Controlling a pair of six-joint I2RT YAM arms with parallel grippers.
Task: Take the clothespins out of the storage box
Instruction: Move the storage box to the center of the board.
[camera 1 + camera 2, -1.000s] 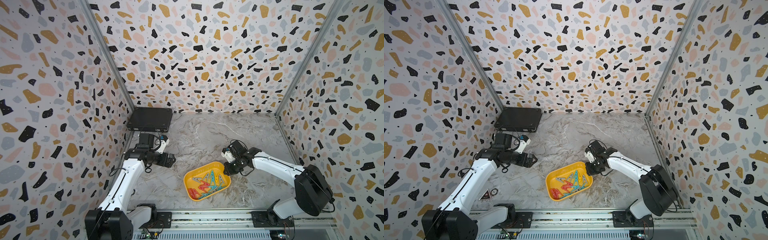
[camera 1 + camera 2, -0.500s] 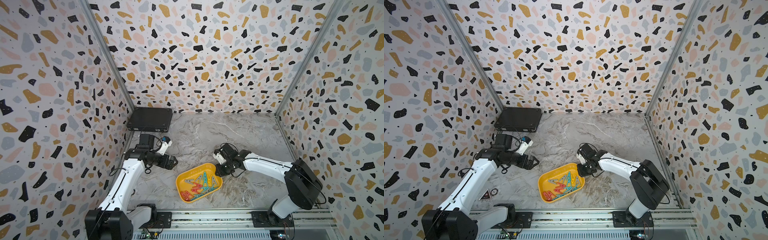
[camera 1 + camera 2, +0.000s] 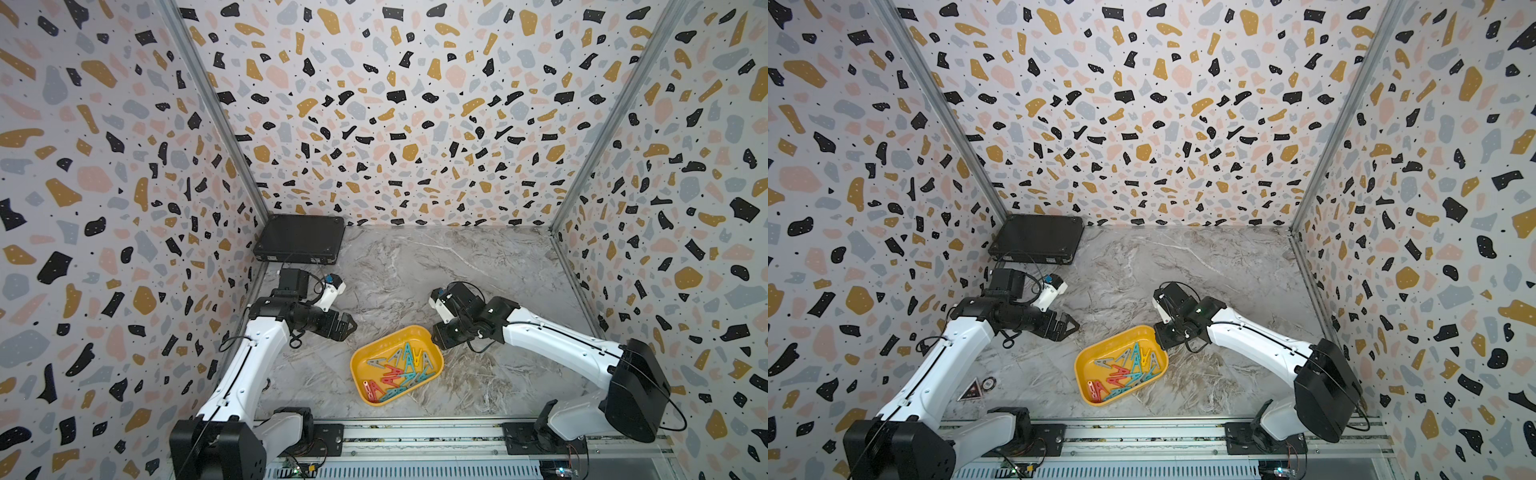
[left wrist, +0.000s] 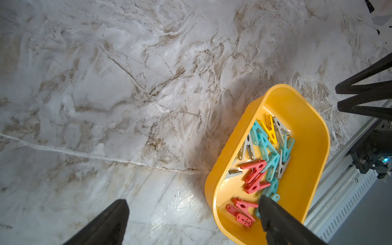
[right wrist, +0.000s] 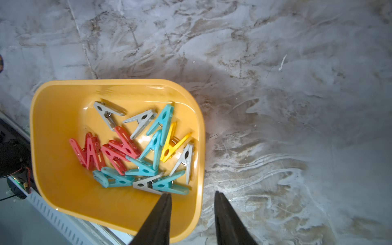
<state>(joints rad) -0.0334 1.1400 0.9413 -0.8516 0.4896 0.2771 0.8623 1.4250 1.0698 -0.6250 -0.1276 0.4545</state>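
Picking well means moving the right gripper [image 5: 192, 194], its fingers [image 5: 161, 216] parted astride the far right rim of the storage box [image 3: 409, 336] at the near middle of the table [image 3: 457, 270], inward over the clothespins [image 3: 399, 370] heaped inside, while the left gripper [image 3: 348, 326] hovers wide open and empty to the left.

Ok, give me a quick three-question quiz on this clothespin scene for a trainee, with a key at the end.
1. True or false: all the clothespins lie inside the box.
2. How many clothespins are yellow? A none, B one, C three.
3. Which arm's jaws stand at the box's rim?
Key: 1 true; 2 B, the yellow one; 3 the right arm.
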